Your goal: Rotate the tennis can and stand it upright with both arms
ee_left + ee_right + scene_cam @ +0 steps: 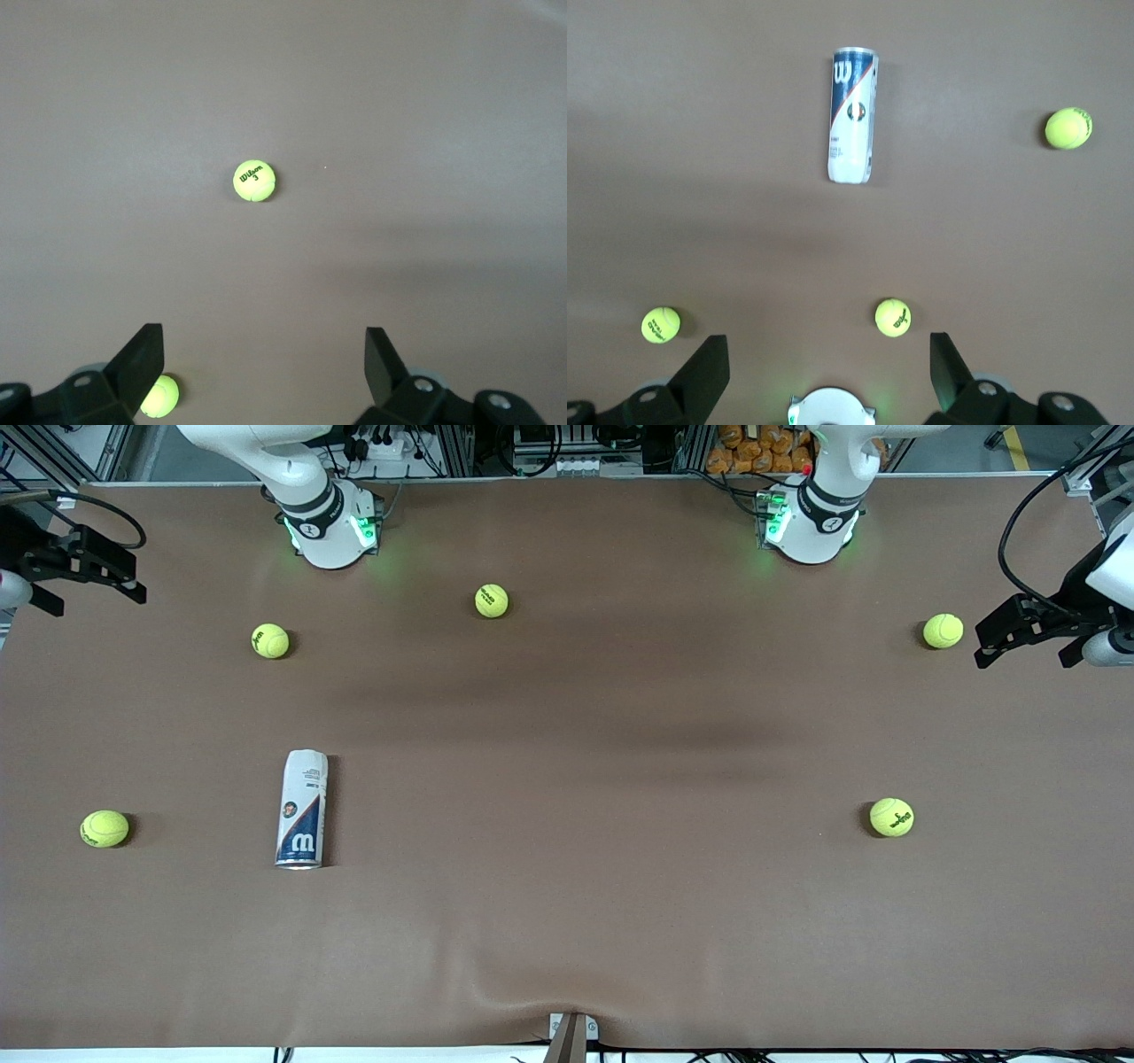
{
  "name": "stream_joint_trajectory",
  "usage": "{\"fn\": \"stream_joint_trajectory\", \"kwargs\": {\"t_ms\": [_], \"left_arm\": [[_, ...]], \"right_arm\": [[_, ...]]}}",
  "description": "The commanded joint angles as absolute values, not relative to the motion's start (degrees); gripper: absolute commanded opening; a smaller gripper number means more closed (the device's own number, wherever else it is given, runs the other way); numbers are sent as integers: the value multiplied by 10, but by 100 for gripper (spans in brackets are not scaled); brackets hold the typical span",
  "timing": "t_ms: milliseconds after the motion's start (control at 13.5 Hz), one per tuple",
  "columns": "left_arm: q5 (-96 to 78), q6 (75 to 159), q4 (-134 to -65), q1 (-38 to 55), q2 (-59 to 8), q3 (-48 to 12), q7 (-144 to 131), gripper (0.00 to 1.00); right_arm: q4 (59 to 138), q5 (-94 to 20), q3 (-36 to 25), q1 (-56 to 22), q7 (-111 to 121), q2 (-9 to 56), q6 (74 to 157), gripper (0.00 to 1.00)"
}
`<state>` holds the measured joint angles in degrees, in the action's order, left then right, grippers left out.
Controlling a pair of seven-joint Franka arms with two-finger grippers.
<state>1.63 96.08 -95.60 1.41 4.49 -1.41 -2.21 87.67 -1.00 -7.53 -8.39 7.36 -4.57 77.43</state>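
1. We see the tennis can [302, 809] lying on its side on the brown table [602, 921], toward the right arm's end, its long axis running roughly toward the front camera, with the silvery rim at the nearer end. Nothing touches it.

2. Our right gripper [84, 571] hangs high at the right arm's edge of the table, fingers spread wide and holding nothing. It waits well apart from the can.

3. Our left gripper [1028, 631] hangs at the left arm's end, just beside one tennis ball [943, 631], also spread wide and empty. It is the more distant of the two from the can.

4. We judge the main risk to be rolling: the can is a smooth cylinder, so a push from one finger before the other closes could send it sideways.

5. Tipping it upright with one arm alone may let the base skid; we think the second gripper must brace it.

6. The ball [104, 828] nearest the can, toward the right arm's end, could be knocked by a sweeping approach.

7. Both arms converging on one slim can risks a collision between them.

8. We count one can, five tennis balls, two arms, two grippers.
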Motion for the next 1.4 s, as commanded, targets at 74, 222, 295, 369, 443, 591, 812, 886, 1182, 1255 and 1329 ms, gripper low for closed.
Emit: {"fn": "stream_joint_trajectory", "kwargs": {"t_ms": [74,222,295,369,443,591,812,886,1182,1255,1329], "left_arm": [[11,947,-941,11,40,-19,-30,100],[11,947,-941,11,40,-19,-31,100],[11,947,-941,11,40,-19,-31,100],[11,947,-941,10,40,-19,-31,100],[11,947,-941,10,40,-19,-31,100],[11,947,-941,10,40,-19,-31,100],[10,947,-941,9,40,-19,-30,100],[10,947,-941,9,39,-19,-30,100],[11,947,-941,9,38,-19,-30,100],[11,947,-941,9,39,-19,-30,100],[11,947,-941,9,38,-19,-30,100]], "right_arm": [[879,-14,-74,-81,76,-12,760,100],[881,-15,-74,-78,77,13,761,100],[886,-17,-74,-77,79,20,766,100],[891,-17,-74,-79,79,28,778,100],[903,-17,-74,-80,78,28,793,100],[928,-17,-74,-79,79,29,824,100],[975,-16,-74,-78,77,30,877,100],[995,-16,-74,-78,76,30,901,100],[1062,-16,-74,-79,76,35,989,100],[1072,-16,-74,-79,76,40,1008,100],[1082,-16,-74,-81,76,46,1028,100]]}}
